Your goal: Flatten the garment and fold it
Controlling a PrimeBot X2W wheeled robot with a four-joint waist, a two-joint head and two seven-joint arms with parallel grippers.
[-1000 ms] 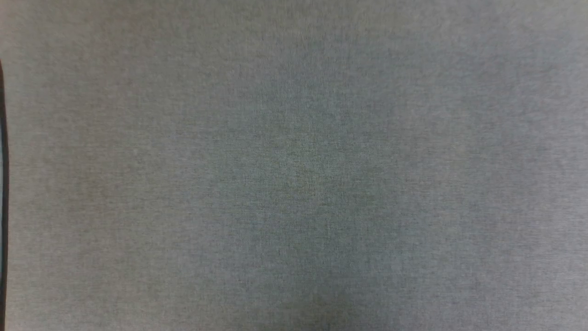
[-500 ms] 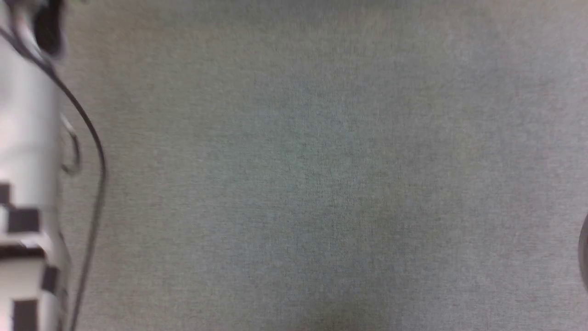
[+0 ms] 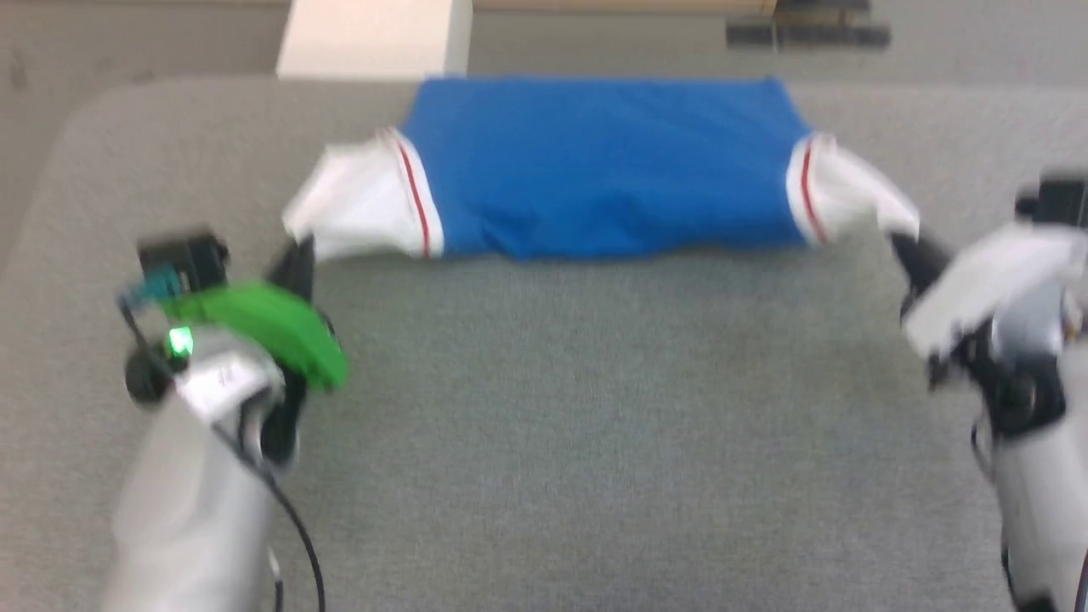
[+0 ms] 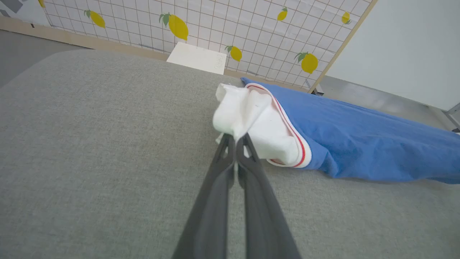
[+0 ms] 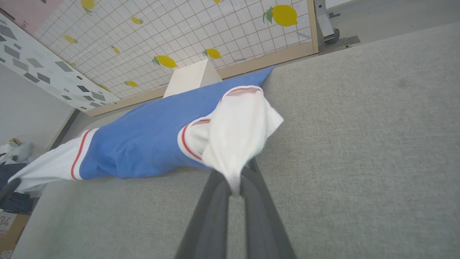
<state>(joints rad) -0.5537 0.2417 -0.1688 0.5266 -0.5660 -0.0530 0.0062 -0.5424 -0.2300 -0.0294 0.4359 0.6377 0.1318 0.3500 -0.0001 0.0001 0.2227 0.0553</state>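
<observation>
Garment [image 3: 603,166]: blue jersey with white, red-striped sleeves. It lies spread along the far edge of the grey cloth-covered counter [image 3: 595,425], sleeves drawn outward.
Left gripper [image 4: 235,138]: fingers closed, pinching the tip of one white sleeve.
Right gripper [image 5: 237,185]: fingers closed on the opposite sleeve.
White box [image 3: 374,38]: beyond the counter's far edge.

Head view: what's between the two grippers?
The garment, strung sleeve to sleeve between left gripper and right gripper in the head view; nearer the robot, bare grey surface.
</observation>
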